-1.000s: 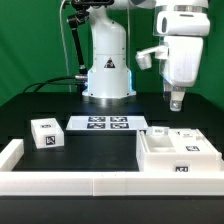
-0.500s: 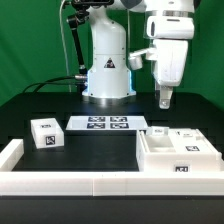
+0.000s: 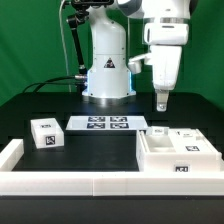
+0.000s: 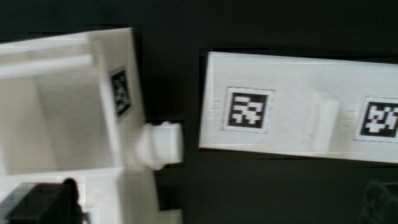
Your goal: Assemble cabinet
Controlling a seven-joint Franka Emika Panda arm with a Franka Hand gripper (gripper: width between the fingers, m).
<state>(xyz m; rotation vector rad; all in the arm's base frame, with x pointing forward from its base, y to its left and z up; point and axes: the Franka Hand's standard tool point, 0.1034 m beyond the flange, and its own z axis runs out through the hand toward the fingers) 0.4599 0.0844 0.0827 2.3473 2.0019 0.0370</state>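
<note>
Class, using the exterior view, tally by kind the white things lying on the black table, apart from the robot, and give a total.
cabinet: 1 (its tagged panels are counted as one body; separate pieces cannot be told apart)
small tagged block: 1
marker board: 1
border rail: 1
Total: 4

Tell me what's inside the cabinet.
The cabinet has an open hollow showing only bare white walls; no loose part is visible in it. Its front wall hides the floor, and tagged panels cover the part toward the exterior view's right.
</note>
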